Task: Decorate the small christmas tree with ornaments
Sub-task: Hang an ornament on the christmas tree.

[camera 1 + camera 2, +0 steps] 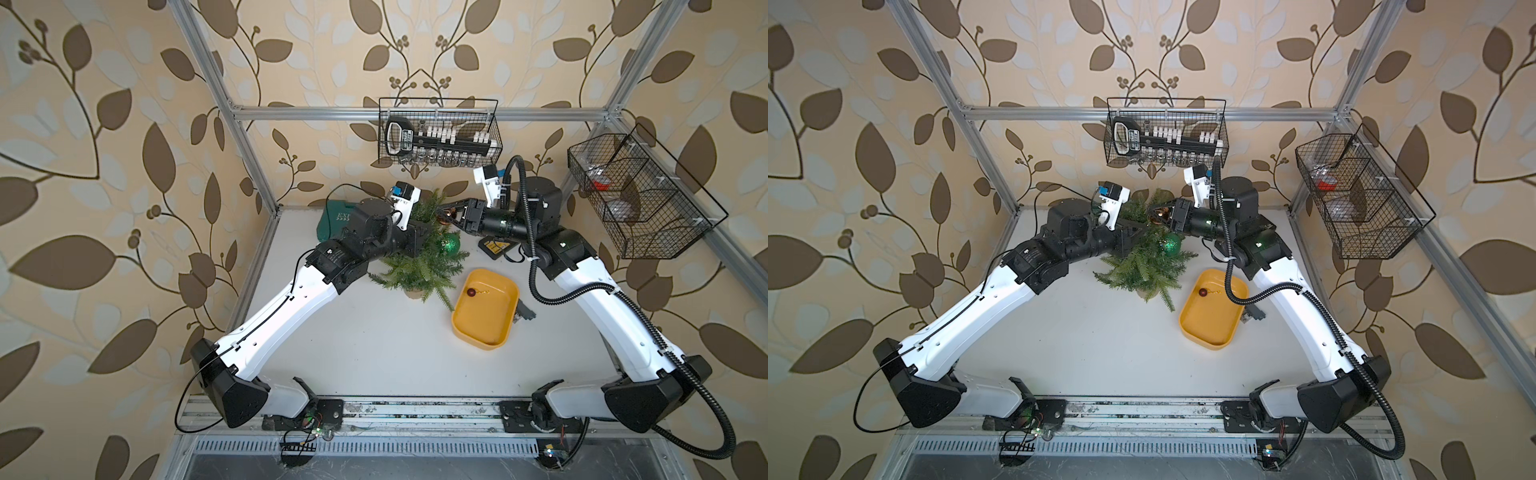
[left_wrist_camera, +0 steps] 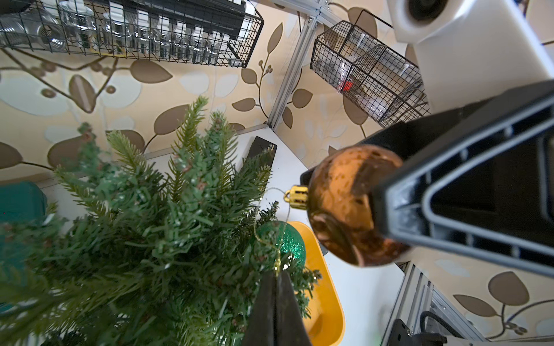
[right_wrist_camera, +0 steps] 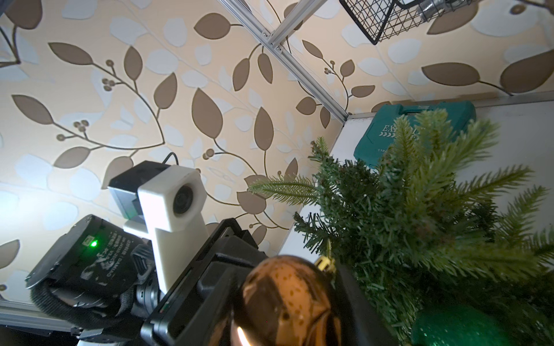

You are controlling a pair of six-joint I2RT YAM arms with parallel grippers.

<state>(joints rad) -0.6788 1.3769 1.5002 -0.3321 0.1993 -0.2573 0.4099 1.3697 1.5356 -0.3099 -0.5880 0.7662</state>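
Hanging gold bauble (image 2: 338,227) beside tree (image 2: 150,224): right hand (image 2: 340,185) grips it, left hand (image 2: 277,278) pinched shut on its loop (image 2: 255,227), which probably needs hooking over a branch (image 2: 192,125) next.

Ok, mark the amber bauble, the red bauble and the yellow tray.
amber bauble (image 2: 338,206): left wrist view, its shiny side.
red bauble (image 1: 471,292): a top view, its centre.
yellow tray (image 1: 484,322): a top view, bare floor.

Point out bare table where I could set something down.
Free: the front-centre table, bordered by the left arm, tree and tray. Crowded: the back, where the left gripper and the right gripper with its bauble meet at the tree, beside the case.
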